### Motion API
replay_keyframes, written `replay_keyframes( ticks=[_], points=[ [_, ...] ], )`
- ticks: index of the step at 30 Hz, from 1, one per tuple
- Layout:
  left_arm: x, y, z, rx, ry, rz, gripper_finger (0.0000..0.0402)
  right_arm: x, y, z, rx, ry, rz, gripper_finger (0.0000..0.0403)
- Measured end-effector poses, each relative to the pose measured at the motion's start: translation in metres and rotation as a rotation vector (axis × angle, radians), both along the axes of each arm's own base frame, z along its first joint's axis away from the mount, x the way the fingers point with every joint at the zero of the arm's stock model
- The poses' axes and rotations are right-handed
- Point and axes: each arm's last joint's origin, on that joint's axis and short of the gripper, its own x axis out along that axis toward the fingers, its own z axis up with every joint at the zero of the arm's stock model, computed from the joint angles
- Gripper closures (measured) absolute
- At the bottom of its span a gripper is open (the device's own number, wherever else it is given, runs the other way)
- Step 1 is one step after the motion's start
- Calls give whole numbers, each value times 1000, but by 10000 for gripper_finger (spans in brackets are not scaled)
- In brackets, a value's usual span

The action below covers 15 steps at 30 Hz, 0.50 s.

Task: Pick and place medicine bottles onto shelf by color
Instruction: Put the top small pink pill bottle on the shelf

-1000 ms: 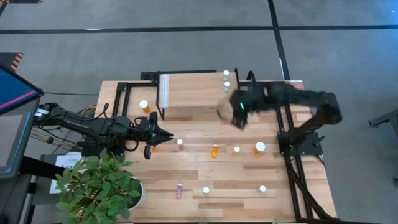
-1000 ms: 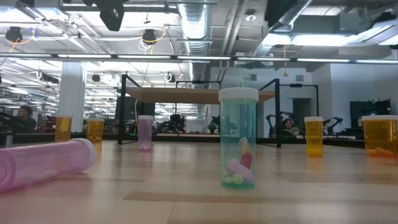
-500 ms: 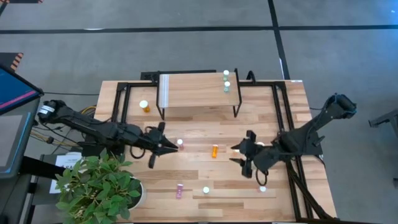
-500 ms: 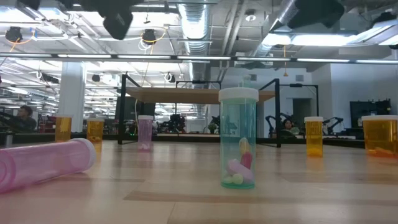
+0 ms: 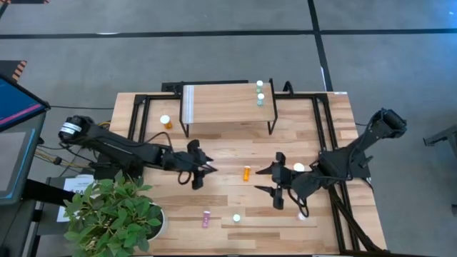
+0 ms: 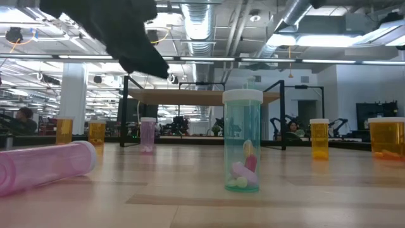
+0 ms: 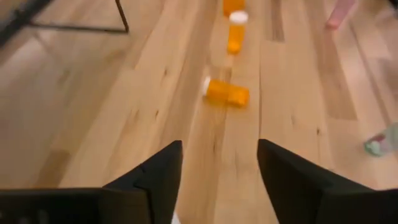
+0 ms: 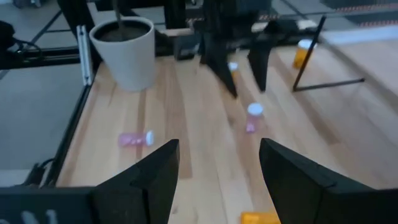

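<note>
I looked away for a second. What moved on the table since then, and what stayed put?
The right gripper swung from beside the shelf to mid-table, open. The left gripper advanced toward the lying orange bottle, jaws opening. The two green bottles on the shelf stayed put.

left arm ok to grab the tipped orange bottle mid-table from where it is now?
Probably yes. The left claw stands open and aimed at the tipped orange bottle, with only bare table between them. The right claw hovers just past the bottle on its far side, so the two arms could crowd each other.
</note>
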Motion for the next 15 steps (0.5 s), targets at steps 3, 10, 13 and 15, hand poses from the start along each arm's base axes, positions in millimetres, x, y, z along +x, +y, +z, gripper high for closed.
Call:
replay_keyframes(
  ticks=[3, 10, 13, 15],
  points=[
    [1, 0, -9, -29, 50, 2, 179, 1, -1, 1, 0, -6, -3, 159],
    [-3, 2, -23, -20, 171, 18, 172, 1, 0, 1, 12, -14, -4, 159],
    [-4, 5, -30, -14, 173, 42, 172, 1, 0, 2, 14, -17, -3, 159],
    [-6, 7, -34, -7, 190, 60, 172, 1, 0, 2, 16, -20, -3, 159]
  ],
)
